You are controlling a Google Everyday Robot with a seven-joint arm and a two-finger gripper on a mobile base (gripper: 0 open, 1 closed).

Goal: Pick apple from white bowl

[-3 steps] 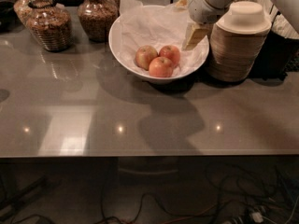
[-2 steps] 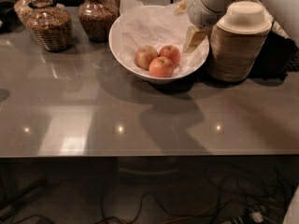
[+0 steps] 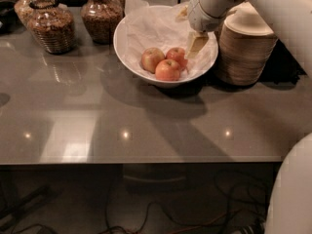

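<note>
The white bowl (image 3: 123,47) with crinkled white paper lining stands at the back middle of the grey table. Three red-yellow apples lie in it: one on the left (image 3: 151,59), one in front (image 3: 168,70), one on the right (image 3: 177,55). My gripper (image 3: 196,43) hangs over the bowl's right side, just right of and slightly above the right apple. It holds nothing that I can see. The white arm reaches in from the upper right.
A stack of beige disposable bowls (image 3: 246,45) stands right next to the white bowl on its right. Two glass jars with brown filling (image 3: 51,26) (image 3: 101,11) stand at the back left. The table's front edge (image 3: 146,161) runs across below.
My gripper has moved a little down and left, closer to the right apple. The apples and bowl have not moved.
</note>
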